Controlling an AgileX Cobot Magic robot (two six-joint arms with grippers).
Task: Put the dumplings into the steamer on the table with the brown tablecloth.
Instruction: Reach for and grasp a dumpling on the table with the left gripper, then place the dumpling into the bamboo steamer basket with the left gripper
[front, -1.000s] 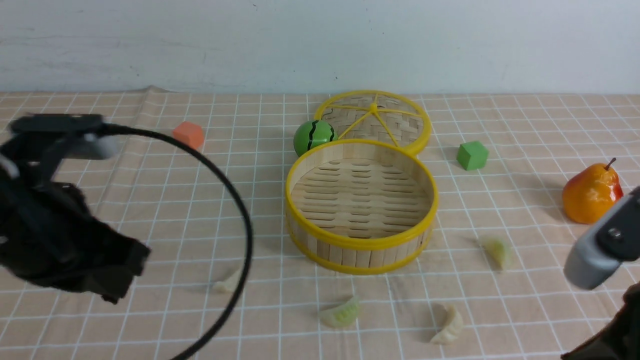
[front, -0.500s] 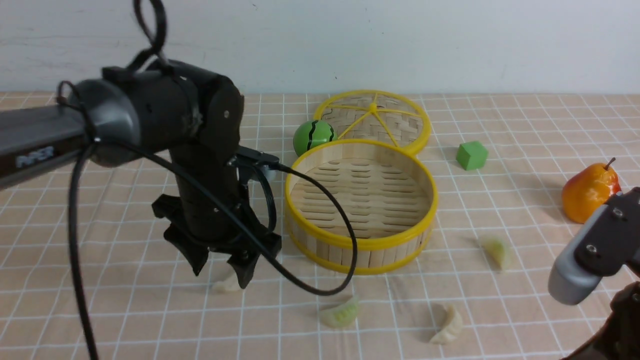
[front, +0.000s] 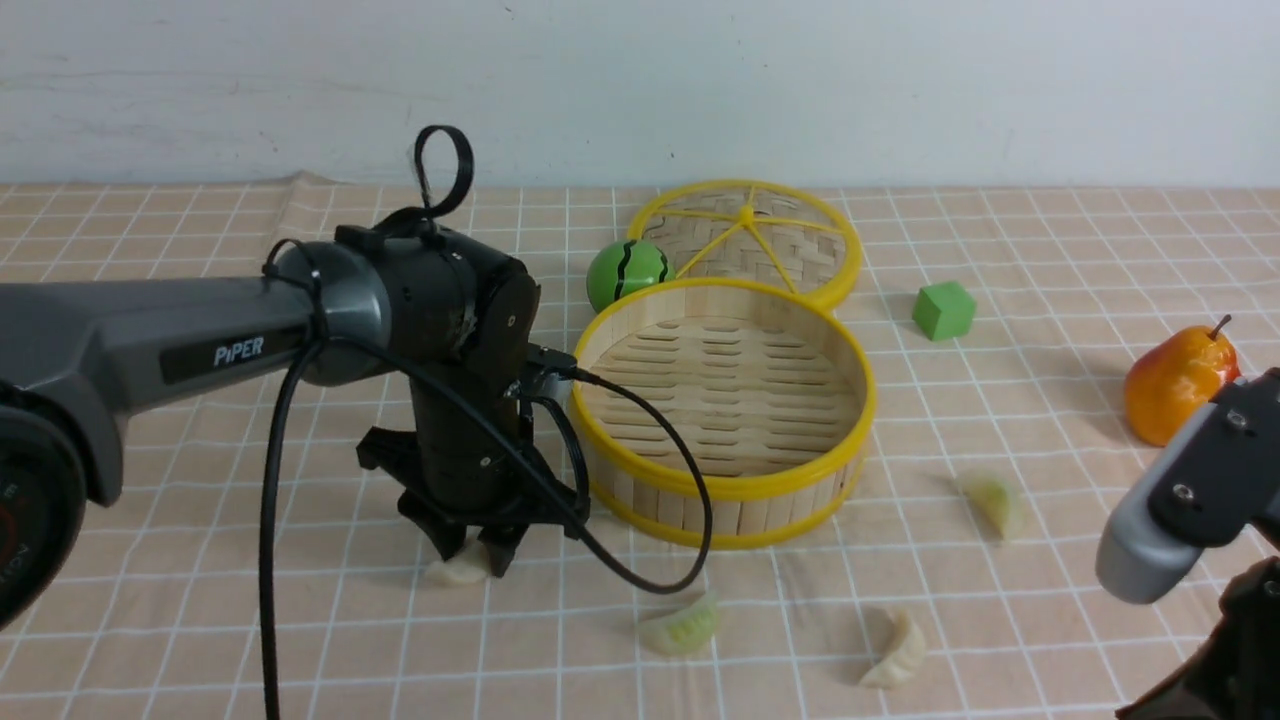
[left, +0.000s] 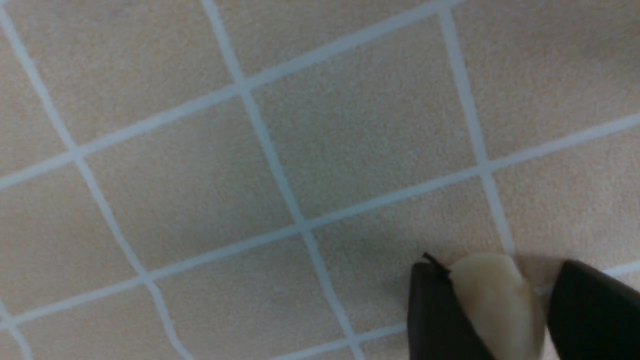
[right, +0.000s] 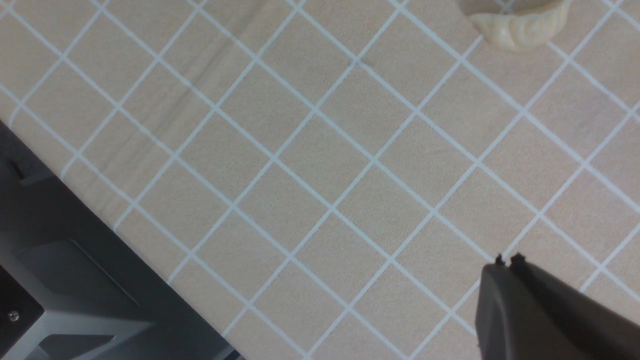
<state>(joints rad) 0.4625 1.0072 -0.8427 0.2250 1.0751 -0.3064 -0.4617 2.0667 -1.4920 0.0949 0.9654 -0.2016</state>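
the left gripper (front: 472, 553) is pointed straight down at the table (front: 1050, 230), towards its near edge and left of centre. its blunt black fingers (left: 435, 315) are set on either side of a cream dumpling (front: 450, 574), a smooth, matte crescent lying on the cloth. one finger is pressed against the dumpling and the other is seen right at its edge; whether it is actually clamped cannot be told. a black cable (front: 640, 575) is looped from the wrist down to the cloth.

just to the right stands the steamer (front: 720, 485), round and shallow, with a wall of upright bamboo strips, a slatted floor and glossy yellow rims; nothing is seen inside it. a translucent green dumpling (front: 683, 628) and a second cream dumpling (front: 897, 652) lie in front of it near the table's near edge, well apart from each other. a second green dumpling (front: 993, 503) lies by the steamer's right side. bare cloth is left around each.

the right gripper (right: 506, 261) is held above the near right corner with its fingertips together and nothing between them.

behind the steamer lie a flat woven lid (front: 750, 240) with yellow spokes and a glossy striped green ball (front: 627, 273). a green cube (front: 944, 310) and an orange pear (front: 1180, 385) are placed towards the right edge.

the tablecloth (front: 250, 450) is tan with a thin white grid, faintly wrinkled, and is backed by a pale grey-blue wall (front: 640, 80).
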